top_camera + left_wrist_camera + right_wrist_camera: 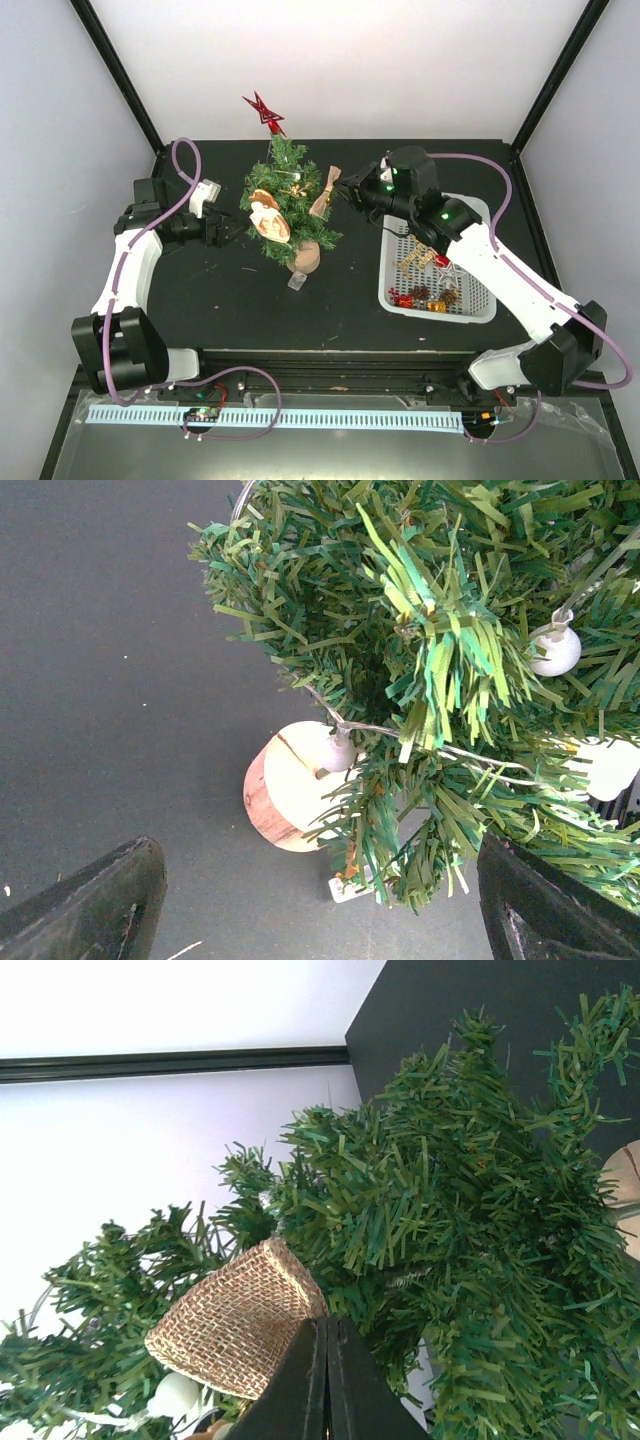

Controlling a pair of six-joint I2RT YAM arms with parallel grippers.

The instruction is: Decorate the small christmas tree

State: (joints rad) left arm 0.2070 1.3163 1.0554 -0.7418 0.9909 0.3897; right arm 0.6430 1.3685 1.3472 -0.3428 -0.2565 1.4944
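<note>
White links, black joints, purple cables, black pincer fingers.

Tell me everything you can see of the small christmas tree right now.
The small christmas tree stands upright mid-table on a round pale wooden stump. Bristly dark-green plastic-looking branches carry a red star on top, a wire of white bulbs and a pale figure. The shut right tool holds a woven bow.

One tree, one basket, one star
</note>
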